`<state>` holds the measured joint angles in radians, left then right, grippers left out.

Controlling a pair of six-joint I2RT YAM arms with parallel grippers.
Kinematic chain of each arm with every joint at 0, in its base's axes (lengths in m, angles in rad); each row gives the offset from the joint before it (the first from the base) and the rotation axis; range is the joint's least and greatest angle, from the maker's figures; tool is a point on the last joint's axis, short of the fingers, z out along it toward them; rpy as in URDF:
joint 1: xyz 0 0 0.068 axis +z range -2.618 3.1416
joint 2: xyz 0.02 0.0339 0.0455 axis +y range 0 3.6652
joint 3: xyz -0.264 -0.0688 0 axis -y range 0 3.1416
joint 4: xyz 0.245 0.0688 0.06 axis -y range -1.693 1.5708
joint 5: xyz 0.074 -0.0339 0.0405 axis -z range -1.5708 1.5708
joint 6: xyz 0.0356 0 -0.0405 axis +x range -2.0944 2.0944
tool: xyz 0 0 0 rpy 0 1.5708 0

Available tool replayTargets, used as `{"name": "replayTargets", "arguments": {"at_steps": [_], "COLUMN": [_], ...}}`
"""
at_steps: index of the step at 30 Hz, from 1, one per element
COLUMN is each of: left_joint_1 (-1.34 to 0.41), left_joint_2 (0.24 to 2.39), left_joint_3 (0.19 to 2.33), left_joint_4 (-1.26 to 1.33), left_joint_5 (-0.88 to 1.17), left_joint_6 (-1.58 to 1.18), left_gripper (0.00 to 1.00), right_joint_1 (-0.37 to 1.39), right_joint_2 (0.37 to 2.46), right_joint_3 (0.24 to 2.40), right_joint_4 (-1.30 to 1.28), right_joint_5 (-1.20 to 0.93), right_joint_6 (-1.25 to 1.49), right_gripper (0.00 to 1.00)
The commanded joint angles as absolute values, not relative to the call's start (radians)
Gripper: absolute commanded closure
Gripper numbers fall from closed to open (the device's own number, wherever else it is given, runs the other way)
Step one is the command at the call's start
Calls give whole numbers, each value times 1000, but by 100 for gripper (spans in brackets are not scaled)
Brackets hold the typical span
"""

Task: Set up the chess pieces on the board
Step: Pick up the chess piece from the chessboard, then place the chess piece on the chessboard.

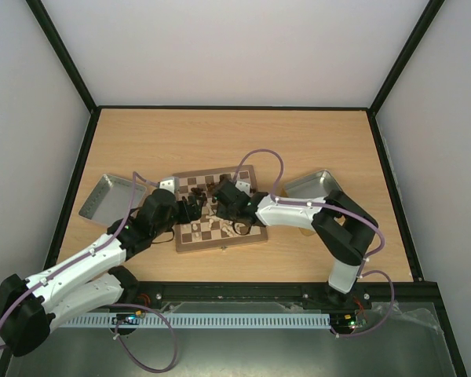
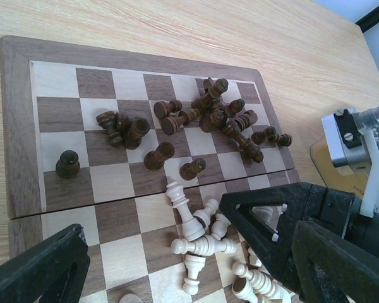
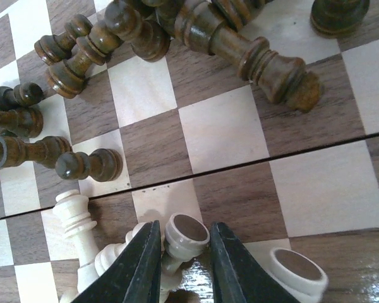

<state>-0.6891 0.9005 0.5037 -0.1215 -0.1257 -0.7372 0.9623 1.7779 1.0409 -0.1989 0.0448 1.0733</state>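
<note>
Right claw pinches a toppled cream piece, lower centre of wrist frame; left claw gapes wide, empty. Board sits mid top frame. Dark pieces and cream pieces lie heaped; one dark pawn stands. Setup barely started, I judge.

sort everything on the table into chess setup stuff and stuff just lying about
For the job:
- the board
- dark pieces, mostly toppled in a heap
- pale pieces, heaped too
- right gripper, closed round one pale piece
- left gripper, open over the board

Just lying about:
- left metal tray
- right metal tray
</note>
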Motion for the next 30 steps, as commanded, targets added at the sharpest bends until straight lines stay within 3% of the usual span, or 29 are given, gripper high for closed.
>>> {"name": "replayTargets", "arguments": {"at_steps": [1, 11, 30], "left_joint_1": [-683, -681, -676], "left_joint_2": [901, 896, 864], "left_joint_3": [487, 486, 465], "left_joint_4": [-104, -106, -28], "left_joint_5": [-118, -115, -31], "left_joint_6": [-738, -736, -733], "left_gripper": [11, 11, 11], "right_joint_1": [959, 959, 959], "right_joint_2": [1814, 1813, 1545], "right_joint_3": [1067, 1060, 913], "right_joint_4": [-239, -233, -10], "right_joint_5": [82, 87, 45], "right_joint_6": [1074, 1104, 1173], "right_gripper": [79, 93, 94]}}
